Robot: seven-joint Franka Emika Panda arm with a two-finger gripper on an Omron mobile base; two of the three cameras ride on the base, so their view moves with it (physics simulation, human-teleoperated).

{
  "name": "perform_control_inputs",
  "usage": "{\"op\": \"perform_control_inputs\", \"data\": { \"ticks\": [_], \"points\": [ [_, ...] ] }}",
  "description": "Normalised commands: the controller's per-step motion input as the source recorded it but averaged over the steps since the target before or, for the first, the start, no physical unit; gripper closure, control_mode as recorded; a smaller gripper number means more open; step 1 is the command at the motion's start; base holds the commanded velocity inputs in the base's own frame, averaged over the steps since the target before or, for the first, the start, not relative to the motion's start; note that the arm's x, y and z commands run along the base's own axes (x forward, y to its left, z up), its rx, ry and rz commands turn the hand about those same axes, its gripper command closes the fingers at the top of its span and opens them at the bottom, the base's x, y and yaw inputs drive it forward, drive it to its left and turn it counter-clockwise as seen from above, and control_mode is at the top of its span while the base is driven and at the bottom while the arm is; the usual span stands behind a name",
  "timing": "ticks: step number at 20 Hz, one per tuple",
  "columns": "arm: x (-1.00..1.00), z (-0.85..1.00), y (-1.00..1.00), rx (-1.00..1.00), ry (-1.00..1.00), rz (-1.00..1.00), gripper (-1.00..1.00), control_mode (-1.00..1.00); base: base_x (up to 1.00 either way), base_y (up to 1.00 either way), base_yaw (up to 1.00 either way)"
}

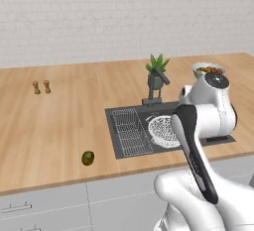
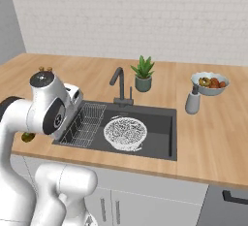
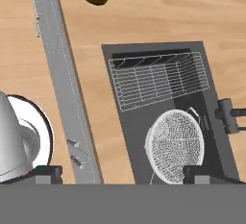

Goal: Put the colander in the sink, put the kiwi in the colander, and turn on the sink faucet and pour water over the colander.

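The colander [image 2: 125, 133] sits in the sink [image 2: 162, 135], the wire rack [image 2: 86, 123] at its nine o'clock. The kiwi [image 1: 88, 158] lies on the counter [image 1: 44, 126], eight o'clock of the sink. My gripper [image 3: 120, 174] hangs above, jaws spread wide, holding nothing.

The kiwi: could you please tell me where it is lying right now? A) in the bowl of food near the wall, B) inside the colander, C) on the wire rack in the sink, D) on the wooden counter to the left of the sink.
D: the kiwi lies on the bare wooden counter left of the sink, apart from the colander that sits in the basin.
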Motion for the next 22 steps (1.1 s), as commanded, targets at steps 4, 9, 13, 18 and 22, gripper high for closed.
{"op": "perform_control_inputs", "data": {
  "ticks": [4, 9, 13, 18, 22],
  "points": [
    [0.17, 0.00, 0.70, 0.28, 0.01, -0.41, -1.00, -1.00, 0.00, 0.00, 0.00],
    [0.12, 0.00, 0.80, 0.18, 0.02, -0.34, -1.00, -1.00, 0.00, 0.00, 0.00],
    [0.02, 0.00, 0.77, 0.16, 0.04, -0.39, -1.00, -1.00, 0.00, 0.00, 0.00],
    [0.02, -0.17, 0.74, 0.16, 0.15, -0.42, -1.00, -1.00, 0.00, 0.00, 0.00],
    [0.30, -0.21, 0.47, 0.25, 0.10, -0.55, -1.00, -1.00, 0.00, 0.00, 0.00]
  ]
}}
